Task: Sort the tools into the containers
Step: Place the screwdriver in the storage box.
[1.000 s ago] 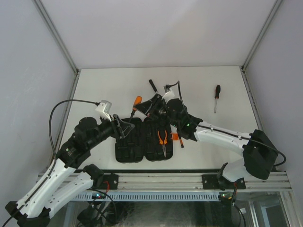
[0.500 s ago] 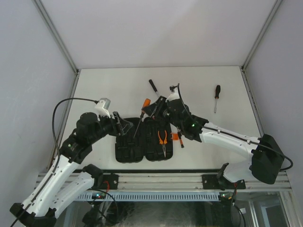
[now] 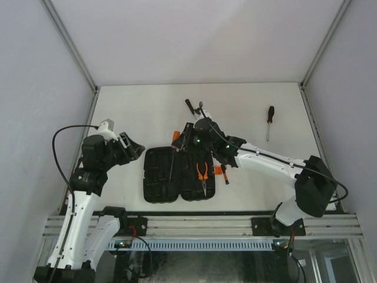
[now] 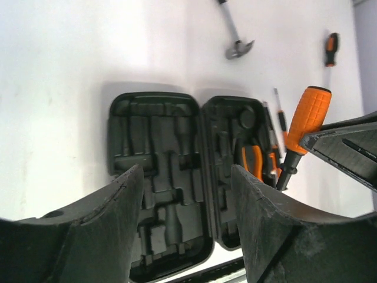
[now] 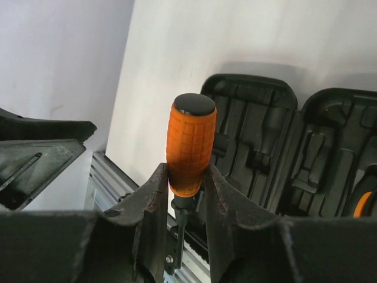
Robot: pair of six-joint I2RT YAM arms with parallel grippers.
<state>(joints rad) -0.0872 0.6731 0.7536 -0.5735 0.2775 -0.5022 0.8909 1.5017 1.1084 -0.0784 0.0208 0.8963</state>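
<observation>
**Right arm's got the big screwdriver over the case, now it needs a slot**

The right gripper (image 5: pixel 188 177) is clamped on the fat orange handle of a screwdriver (image 5: pixel 189 141). The butt end sticks up past the fingers and the shaft hangs down toward the open case (image 3: pixel 156 183). From above, the shaft runs over the left half, close to the hinge. I can't tell if the tip is touching plastic yet.

The left gripper (image 4: pixel 185 177) has its jaws wide apart with nothing in them. It's still moving away off the left side of the case, well clear.

My read is that this is the placing step for this one tool. Next it has to tilt the screwdriver flat, line it up with a long moulded groove, then let go. That's fiddly, because a handle that chunky only fits a matching recess.

Other stuff:
- The pliers (image 3: pixel 202 173) are already sitting in the right half.
- A slim screwdriver (image 3: pixel 224 175) lies at the case's right edge.
- The hammer (image 4: pixel 232 29) is on the table (image 3: pixel 135 112) beyond the case.
- Another screwdriver (image 3: pixel 270 118) is way off right.

Nothing really blocks the left half. The right arm does hang over the hammer's end, though.
</observation>
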